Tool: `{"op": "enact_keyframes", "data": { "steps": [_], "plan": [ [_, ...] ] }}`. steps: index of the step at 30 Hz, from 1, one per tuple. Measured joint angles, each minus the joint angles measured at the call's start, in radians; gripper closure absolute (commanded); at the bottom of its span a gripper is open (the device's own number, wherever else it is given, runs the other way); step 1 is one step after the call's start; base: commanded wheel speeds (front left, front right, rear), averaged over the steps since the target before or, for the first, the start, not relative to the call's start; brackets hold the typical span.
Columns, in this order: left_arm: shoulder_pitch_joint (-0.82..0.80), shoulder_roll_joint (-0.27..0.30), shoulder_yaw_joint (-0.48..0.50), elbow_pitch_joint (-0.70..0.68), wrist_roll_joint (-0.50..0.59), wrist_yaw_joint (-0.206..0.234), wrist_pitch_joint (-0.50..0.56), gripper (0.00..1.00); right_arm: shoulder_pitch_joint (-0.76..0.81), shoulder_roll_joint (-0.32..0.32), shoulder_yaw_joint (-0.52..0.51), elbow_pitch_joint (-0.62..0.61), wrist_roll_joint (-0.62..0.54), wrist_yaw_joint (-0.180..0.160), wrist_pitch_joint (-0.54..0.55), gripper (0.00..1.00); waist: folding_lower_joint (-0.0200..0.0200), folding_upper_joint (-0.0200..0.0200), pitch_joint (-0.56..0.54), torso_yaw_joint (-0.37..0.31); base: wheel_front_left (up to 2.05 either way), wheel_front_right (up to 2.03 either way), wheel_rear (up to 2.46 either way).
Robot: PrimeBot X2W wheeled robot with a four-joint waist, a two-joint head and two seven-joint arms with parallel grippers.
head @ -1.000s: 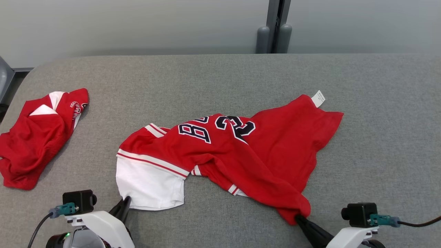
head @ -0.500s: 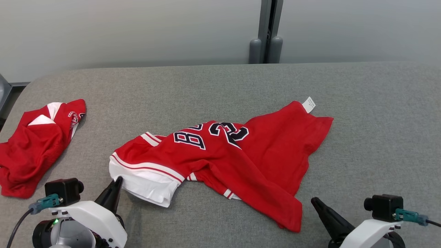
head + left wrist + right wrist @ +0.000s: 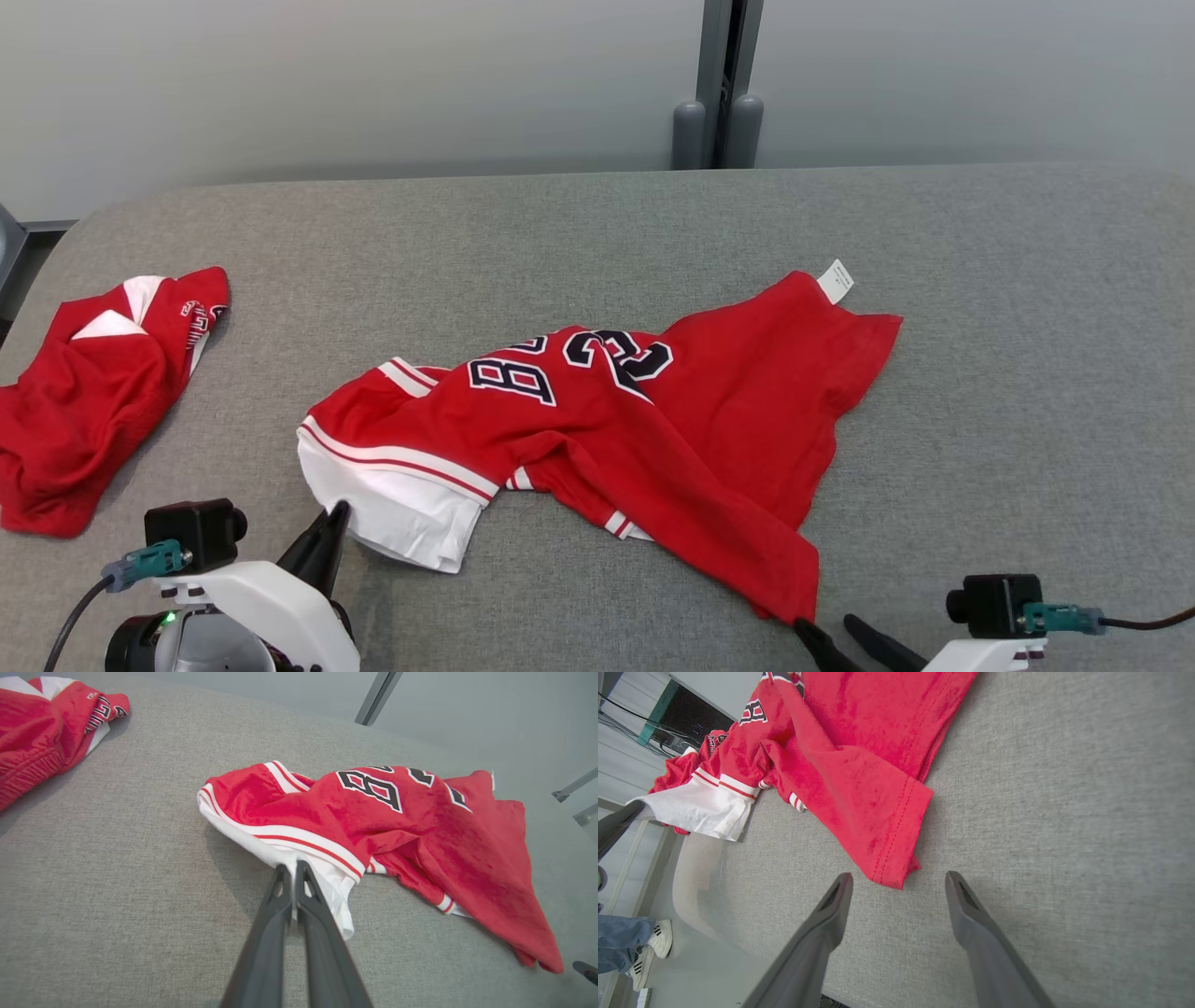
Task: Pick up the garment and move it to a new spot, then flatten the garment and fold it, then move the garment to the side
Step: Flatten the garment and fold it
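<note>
Spare red garment [image 3: 93, 401] far left, well apart. Left hand [image 3: 289, 870] clenched on white edge [image 3: 327, 882] of the jersey [image 3: 653, 411], which lies crumpled mid-surface [image 3: 1027, 373]. Right hand [image 3: 899, 876] spread, empty, fingers either side of the red hem corner [image 3: 892, 858]. Likely best: bite that corner deep, then draw both hands apart evenly, low.

Grey fabric table [image 3: 597, 243], rounded corners. 2nd red garment [image 3: 84, 401], crumpled, with white panels and lettering, lies near the table's left edge. Behind the table: pale wall [image 3: 327, 84], dark vertical post [image 3: 733, 75], 2 grey cylinders [image 3: 689, 135] at its base. Right wrist view: person's leg in jeans [image 3: 621, 940] and 2 white sneakers [image 3: 658, 938] with black stripes, on the floor beside the table. Dark screen [image 3: 693, 716] and cables [image 3: 626, 707] further back.
</note>
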Motion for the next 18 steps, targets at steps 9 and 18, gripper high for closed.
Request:
{"op": "enact_keyframes", "data": {
  "steps": [9, 18],
  "plan": [
    [-0.007, -0.004, -0.018, 0.003, 0.0, -0.001, 0.009, 1.0, -0.036, 0.031, 0.051, 0.074, -0.022, 0.0, 0.005, 0.16, 0.0, 0.0, 0.005, 0.019, 0.0, 0.0, 0.0],
    [-0.012, -0.004, -0.026, 0.003, 0.001, -0.001, 0.012, 1.0, -0.083, 0.045, 0.072, 0.129, -0.027, 0.0, -0.033, 0.92, 0.0, 0.0, 0.013, 0.029, 0.0, 0.0, 0.0]
  ]
}}
